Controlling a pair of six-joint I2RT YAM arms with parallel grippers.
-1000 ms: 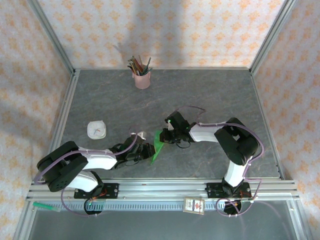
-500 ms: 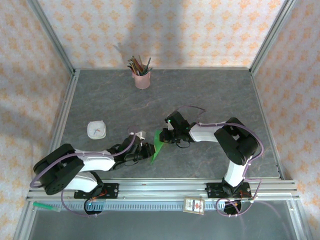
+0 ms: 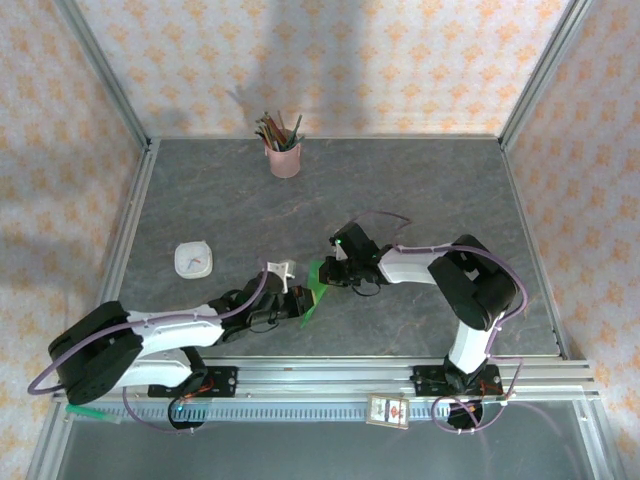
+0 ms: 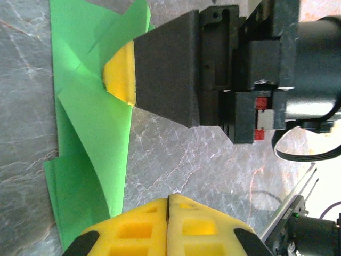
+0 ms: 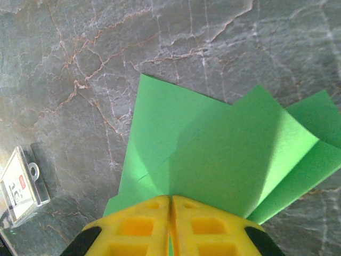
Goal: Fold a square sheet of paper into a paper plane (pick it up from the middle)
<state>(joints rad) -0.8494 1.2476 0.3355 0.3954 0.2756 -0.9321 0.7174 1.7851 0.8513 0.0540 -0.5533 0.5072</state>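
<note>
Creasing the fold. The partly folded green paper point(image 3: 314, 292) lies near the middle of the table point(image 3: 430, 190). The right gripper point(image 5: 170, 200) is clamped on its far end. The left gripper point(image 4: 168, 198) is fully closed and hovers just above the near end. By judgement, the step goes best with the right hold as anchor and the left pressing along the crease without shifting the layers.

Back and right of worktop point(image 3: 440, 190) open; pen cup point(image 3: 284, 158) stands at back, small white object point(image 3: 193, 259) left; left pincer point(image 3: 302, 305) and right pincer point(image 3: 326, 277) crowd green paper point(image 3: 314, 290) front centre, tips close together
</note>
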